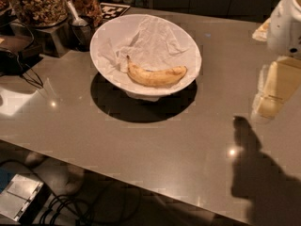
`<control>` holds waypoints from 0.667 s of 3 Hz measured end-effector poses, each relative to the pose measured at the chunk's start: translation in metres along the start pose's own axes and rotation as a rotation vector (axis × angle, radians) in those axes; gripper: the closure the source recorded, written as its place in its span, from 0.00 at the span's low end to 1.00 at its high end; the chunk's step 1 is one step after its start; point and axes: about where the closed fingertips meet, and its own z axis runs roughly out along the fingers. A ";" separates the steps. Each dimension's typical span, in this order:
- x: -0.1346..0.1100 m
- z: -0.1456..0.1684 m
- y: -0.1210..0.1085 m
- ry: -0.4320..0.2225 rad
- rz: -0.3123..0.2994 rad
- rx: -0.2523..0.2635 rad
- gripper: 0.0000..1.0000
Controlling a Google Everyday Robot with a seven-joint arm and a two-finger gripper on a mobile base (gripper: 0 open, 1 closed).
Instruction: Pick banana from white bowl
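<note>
The banana (pixel 156 76) is yellow with brown speckles and lies on its side in the front part of the white bowl (pixel 106 41), stem to the left. The bowl is lined with crumpled white paper (pixel 150 41) and stands on the grey table. My gripper (pixel 269 102) hangs at the right edge of the view, cream-coloured below a white arm housing (pixel 286 25). It is well to the right of the bowl, above the table, apart from the banana. Its shadow (pixel 254 173) falls on the table in front.
Glass jars of nuts (pixel 37 4) and a metal scoop (pixel 77 20) stand at the back left on a metal stand. A dark device with cables (pixel 16 60) lies at the left. The table's front edge (pixel 117 175) runs across, with cables and a box (pixel 19 199) on the floor below.
</note>
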 end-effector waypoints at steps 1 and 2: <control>-0.046 -0.004 -0.002 0.008 -0.064 -0.041 0.00; -0.092 0.002 -0.015 -0.002 -0.120 -0.052 0.00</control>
